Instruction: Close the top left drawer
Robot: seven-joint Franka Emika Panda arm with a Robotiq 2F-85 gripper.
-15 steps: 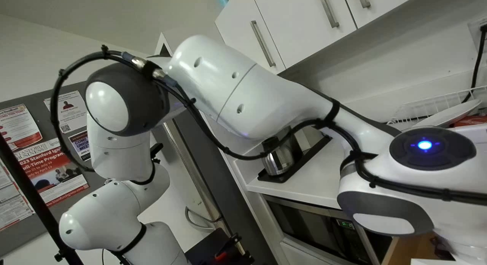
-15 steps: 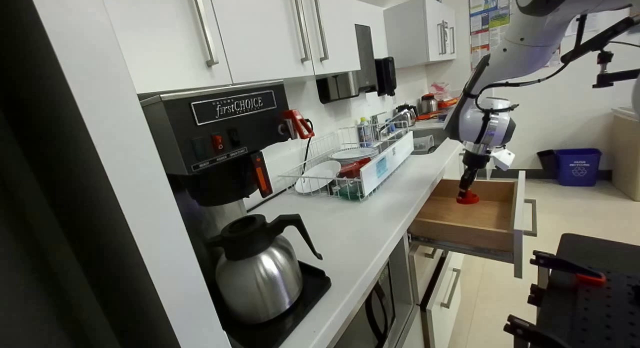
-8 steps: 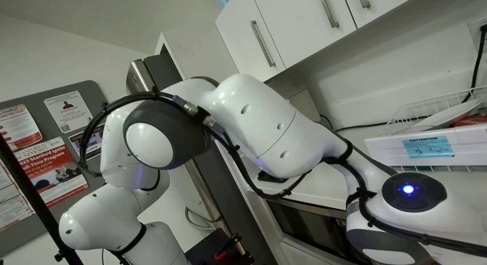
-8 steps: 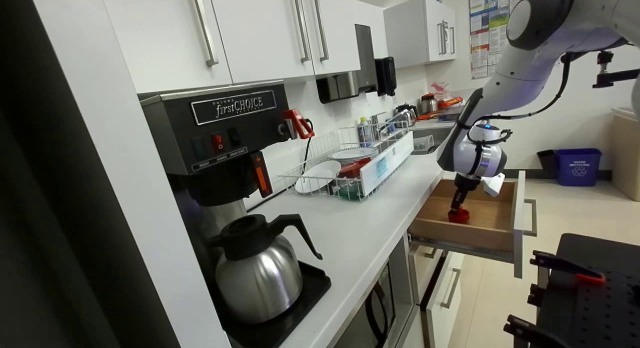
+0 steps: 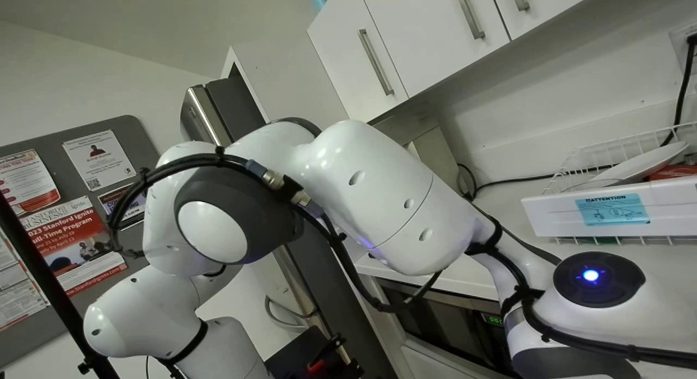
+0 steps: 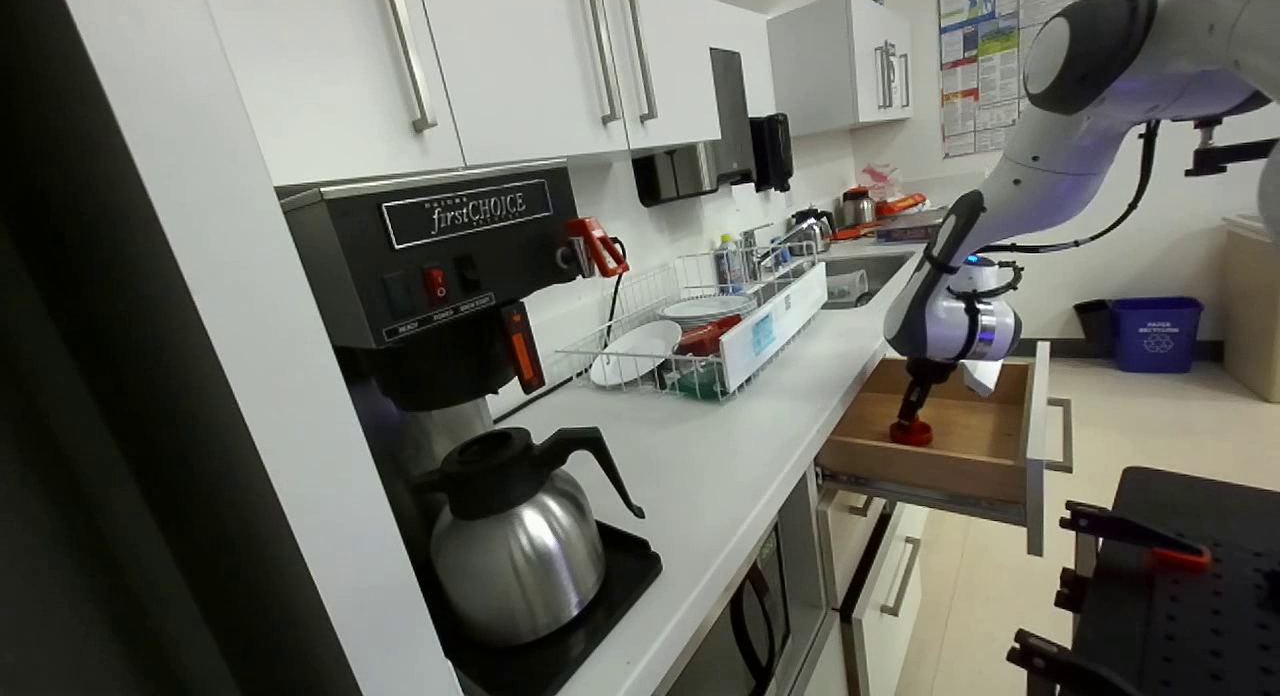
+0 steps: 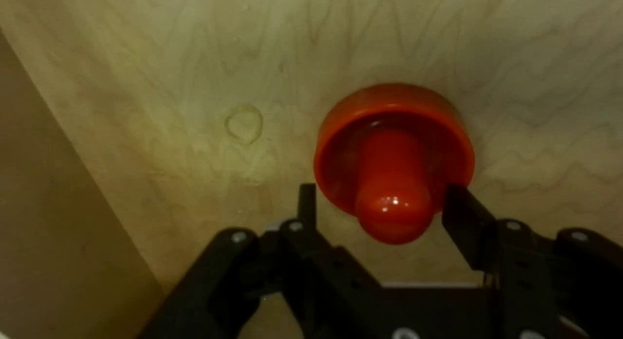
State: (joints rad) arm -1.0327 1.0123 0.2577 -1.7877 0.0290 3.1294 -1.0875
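The top left drawer [image 6: 1037, 456] stands pulled out below the counter in an exterior view, with a plain white front, a bar handle and a wood-coloured inside. Its floor [image 7: 185, 105] and a side wall [image 7: 53, 222] fill the wrist view. A red round piece with a knob [image 7: 395, 217] sits on the drawer floor; it also shows in an exterior view [image 6: 911, 434]. My gripper [image 7: 380, 197] reaches down into the drawer, open, one finger on each side of the knob with a gap on both sides. The drawer and gripper are out of the frame in an exterior view where the arm [image 5: 381, 199] fills the middle.
The counter edge [image 6: 770, 476] runs beside the drawer. Lower fronts with handles [image 6: 900, 576] lie below it. A dark table with clamps [image 6: 1190, 536] stands near the drawer front. A dish rack [image 6: 770, 326], a coffee machine [image 6: 450, 266] and a steel jug [image 6: 520, 556] are on the counter.
The arm has come down into the drawer, and the red piece has gone down with it, from above onto the drawer floor. The drawer has not moved.
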